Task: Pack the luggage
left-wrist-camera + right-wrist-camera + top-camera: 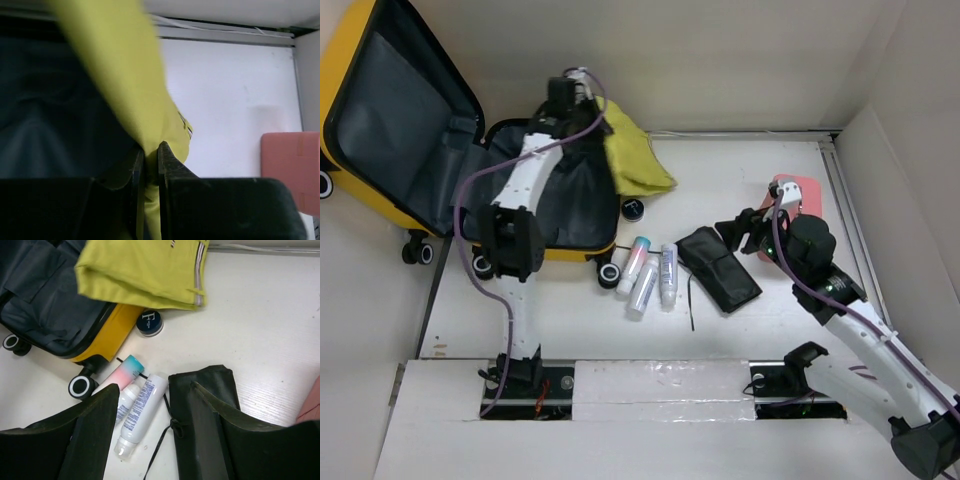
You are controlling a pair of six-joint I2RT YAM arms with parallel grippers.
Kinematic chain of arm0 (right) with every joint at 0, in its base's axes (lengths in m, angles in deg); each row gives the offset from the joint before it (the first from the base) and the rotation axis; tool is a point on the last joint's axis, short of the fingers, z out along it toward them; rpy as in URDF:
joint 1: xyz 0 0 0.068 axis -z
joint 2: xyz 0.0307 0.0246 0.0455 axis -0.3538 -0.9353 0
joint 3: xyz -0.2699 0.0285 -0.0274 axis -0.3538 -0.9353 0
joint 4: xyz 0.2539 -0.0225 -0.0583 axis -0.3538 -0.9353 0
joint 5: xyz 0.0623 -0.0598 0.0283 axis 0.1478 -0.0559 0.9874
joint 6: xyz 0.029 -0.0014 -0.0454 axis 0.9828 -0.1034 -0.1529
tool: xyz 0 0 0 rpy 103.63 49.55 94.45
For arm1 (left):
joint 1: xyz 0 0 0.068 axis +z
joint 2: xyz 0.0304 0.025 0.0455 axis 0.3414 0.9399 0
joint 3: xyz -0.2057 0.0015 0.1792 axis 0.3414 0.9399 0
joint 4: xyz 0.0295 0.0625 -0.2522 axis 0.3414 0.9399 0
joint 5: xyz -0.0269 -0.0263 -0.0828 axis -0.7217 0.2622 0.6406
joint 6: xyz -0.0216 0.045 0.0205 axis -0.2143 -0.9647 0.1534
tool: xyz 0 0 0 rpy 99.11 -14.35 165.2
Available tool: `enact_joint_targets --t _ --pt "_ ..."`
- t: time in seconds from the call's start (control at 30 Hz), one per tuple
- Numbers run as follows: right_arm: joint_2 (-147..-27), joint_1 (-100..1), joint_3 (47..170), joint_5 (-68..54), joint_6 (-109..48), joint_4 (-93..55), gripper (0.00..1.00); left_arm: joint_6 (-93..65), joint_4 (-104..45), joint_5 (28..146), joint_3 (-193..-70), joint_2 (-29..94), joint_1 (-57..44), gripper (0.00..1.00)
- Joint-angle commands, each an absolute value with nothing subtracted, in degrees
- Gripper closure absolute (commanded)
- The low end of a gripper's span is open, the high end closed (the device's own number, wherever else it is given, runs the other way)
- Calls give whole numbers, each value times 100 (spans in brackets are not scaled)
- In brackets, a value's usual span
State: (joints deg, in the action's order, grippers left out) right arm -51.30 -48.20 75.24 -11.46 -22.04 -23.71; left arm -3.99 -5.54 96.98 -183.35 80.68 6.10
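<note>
One luggage (402,118), one yellow garment (633,156), three tubes (651,275), one pouch (720,268). Left claw (150,150), stretched far over the luggage, pinches the garment; right claw (154,386) hovers, spread wide.

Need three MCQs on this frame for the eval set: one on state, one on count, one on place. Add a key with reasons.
1. The left gripper is:
A) shut on the yellow garment
B) open and empty
C) wide open above the garment

2. How many tubes lie by the luggage?
A) one
B) three
C) six

3. The round jar sits:
A) inside the luggage
B) on top of the garment
C) on the table, beside the luggage

Key:
1. A: the left wrist view shows its fingers pinching the cloth.
2. B: three lie side by side near a wheel.
3. C: it stands on bare table just outside the shell.
</note>
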Motion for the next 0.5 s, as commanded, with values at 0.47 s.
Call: enact_joint_targets --t 0.47 --pt "-5113 -4876 7352 -1172 -2196 -2006 36 -1288 -361 9801 -16649 6239 2725 100"
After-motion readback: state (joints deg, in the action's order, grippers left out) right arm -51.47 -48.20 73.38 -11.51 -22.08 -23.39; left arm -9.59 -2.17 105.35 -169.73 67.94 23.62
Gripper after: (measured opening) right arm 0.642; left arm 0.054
